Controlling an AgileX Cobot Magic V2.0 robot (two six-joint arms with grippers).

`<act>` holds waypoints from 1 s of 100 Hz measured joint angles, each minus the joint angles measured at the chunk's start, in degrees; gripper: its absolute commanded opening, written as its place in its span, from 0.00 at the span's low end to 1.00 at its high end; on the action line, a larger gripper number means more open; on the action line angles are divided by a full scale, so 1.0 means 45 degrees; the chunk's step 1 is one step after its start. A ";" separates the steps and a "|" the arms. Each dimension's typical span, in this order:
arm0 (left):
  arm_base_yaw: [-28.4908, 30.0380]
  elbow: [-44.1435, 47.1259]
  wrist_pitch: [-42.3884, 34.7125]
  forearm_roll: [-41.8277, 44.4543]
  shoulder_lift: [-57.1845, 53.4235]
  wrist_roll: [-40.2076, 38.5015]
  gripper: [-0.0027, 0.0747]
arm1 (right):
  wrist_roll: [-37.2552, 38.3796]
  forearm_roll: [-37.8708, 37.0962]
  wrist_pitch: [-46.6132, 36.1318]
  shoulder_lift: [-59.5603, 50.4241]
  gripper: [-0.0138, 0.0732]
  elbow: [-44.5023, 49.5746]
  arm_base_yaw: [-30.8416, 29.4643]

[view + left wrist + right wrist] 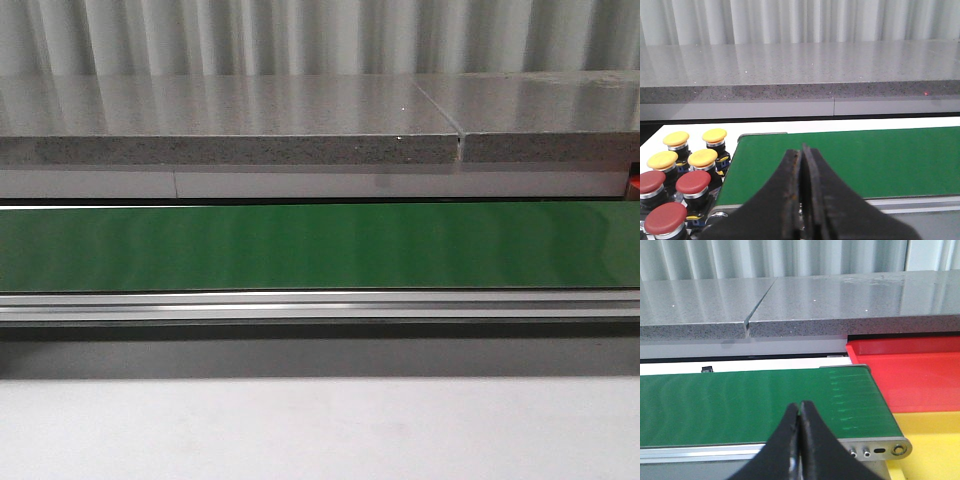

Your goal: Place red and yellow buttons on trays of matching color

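Several yellow buttons (702,157) and three red buttons (693,182) stand grouped beside the left end of the green conveyor belt (865,160). My left gripper (802,150) is shut and empty, over the belt's near edge to the right of the buttons. The red tray (910,375) and the yellow tray (932,440) lie past the belt's right end. My right gripper (800,405) is shut and empty, above the belt's near rail, left of the trays. The front view shows only the bare belt (320,245); neither gripper appears there.
A grey stone ledge (230,125) with a seam runs behind the belt. An aluminium rail (320,305) borders the belt's near side, and a white table surface (320,430) lies in front. Screws mark the belt's right end plate (880,450).
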 measured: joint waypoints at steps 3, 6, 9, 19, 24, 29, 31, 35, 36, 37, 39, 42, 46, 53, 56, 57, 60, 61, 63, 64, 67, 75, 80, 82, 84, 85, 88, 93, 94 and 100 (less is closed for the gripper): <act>0.0000 0.0000 0.0000 0.0000 0.0000 0.0000 0.01 | 0.0000 0.0000 0.0000 0.0000 0.08 0.0000 0.0000; 0.0000 0.0000 0.0000 0.0000 0.0000 0.0000 0.01 | 0.0000 0.0000 0.0000 0.0000 0.08 0.0000 0.0000; 0.0000 0.0000 0.0000 0.0000 0.0000 0.0000 0.01 | 0.0000 0.0000 0.0000 0.0000 0.08 0.0000 0.0000; 0.0000 0.0000 0.0000 0.0000 0.0000 0.0000 0.01 | 0.0000 0.0000 0.0000 0.0000 0.08 0.0000 0.0000; 0.0000 0.0000 0.0000 0.0000 0.0000 0.0000 0.01 | 0.0000 0.0000 0.0000 0.0000 0.08 0.0000 0.0000; 0.0000 0.0000 0.0000 0.0000 0.0000 0.0000 0.01 | 0.0000 0.0000 0.0000 0.0000 0.08 0.0000 0.0000; 0.0000 0.0000 0.0000 0.0000 0.0000 0.0000 0.01 | 0.0000 0.0000 0.0000 0.0000 0.08 0.0000 0.0000; 0.0000 0.0000 0.0000 0.0000 0.0000 0.0000 0.01 | 0.0000 0.0000 0.0000 0.0000 0.08 0.0000 0.0000; 0.0000 0.0000 0.0000 0.0000 0.0000 0.0000 0.01 | 0.0000 0.0000 0.0000 0.0000 0.08 0.0000 0.0000; 0.0000 0.0000 0.0000 0.0000 0.0000 0.0000 0.01 | 0.0000 0.0000 0.0000 0.0000 0.08 0.0000 0.0000; 0.0000 0.0000 0.0000 0.0000 0.0000 0.0000 0.01 | 0.0000 0.0000 0.0000 0.0000 0.08 0.0000 0.0000; 0.0000 0.0000 0.0000 0.0000 0.0000 0.0000 0.01 | 0.0000 0.0000 0.0000 0.0000 0.08 0.0000 0.0000; 0.0000 0.0000 0.0000 0.0000 0.0000 0.0000 0.01 | 0.0000 0.0000 0.0000 0.0000 0.08 0.0000 0.0000; 0.0000 0.0000 0.0000 0.0000 0.0000 0.0000 0.01 | 0.0000 0.0000 0.0000 0.0000 0.08 0.0000 0.0000; 0.0000 0.0000 0.0000 0.0000 0.0000 0.0000 0.01 | 0.0000 0.0000 0.0000 0.0000 0.08 0.0000 0.0000; 0.0000 0.0000 0.0000 0.0000 0.0000 0.0000 0.01 | 0.0000 0.0000 0.0000 0.0000 0.08 0.0000 0.0000; 0.0000 0.0000 0.0000 0.0000 0.0000 0.0000 0.01 | 0.0000 0.0000 0.0000 0.0000 0.08 0.0000 0.0000; 0.0000 0.0000 0.0000 0.0000 0.0000 0.0000 0.01 | 0.0000 0.0000 0.0000 0.0000 0.08 0.0000 0.0000; 0.0000 0.0000 0.0000 0.0000 0.0000 0.0000 0.01 | 0.0000 0.0000 0.0000 0.0000 0.08 0.0000 0.0000; 0.0000 0.0000 0.0000 0.0000 0.0000 0.0000 0.01 | 0.0000 0.0000 0.0000 0.0000 0.08 0.0000 0.0000; 0.0000 0.0000 0.0000 0.0000 0.0000 0.0000 0.01 | 0.0000 0.0000 0.0000 0.0000 0.08 0.0000 0.0000; 0.0000 0.0000 0.0000 0.0000 0.0000 0.0000 0.01 | 0.0000 0.0000 0.0000 0.0000 0.08 0.0000 0.0000; 0.0000 0.0000 0.0000 0.0000 0.0000 0.0000 0.01 | 0.0000 0.0000 0.0000 0.0000 0.08 0.0000 0.0000; 0.0000 0.0000 0.0000 0.0000 0.0000 0.0000 0.01 | 0.0000 0.0000 0.0000 0.0000 0.08 0.0000 0.0000; 0.0000 0.0000 0.0000 0.0000 0.0000 0.0000 0.01 | 0.0000 0.0000 0.0000 0.0000 0.08 0.0000 0.0000; 0.0000 0.0000 0.0000 0.0000 0.0000 0.0000 0.01 | 0.0000 0.0000 0.0000 0.0000 0.08 0.0000 0.0000; 0.0000 0.0000 0.0000 0.0000 0.0000 0.0000 0.01 | 0.0000 0.0000 0.0000 0.0000 0.08 0.0000 0.0000; 0.0000 0.0000 0.0058 0.0000 0.0000 0.0000 0.01 | 0.0000 0.0000 0.0000 0.0000 0.08 0.0000 0.0000; 0.0000 0.0000 0.0128 0.0000 0.0000 0.0000 0.01 | 0.0000 0.0000 0.0000 0.0000 0.08 0.0000 0.0000; 0.0000 -0.0062 0.0586 0.0000 0.0000 0.0000 0.01 | 0.0000 0.0000 0.0000 0.0000 0.08 0.0000 0.0000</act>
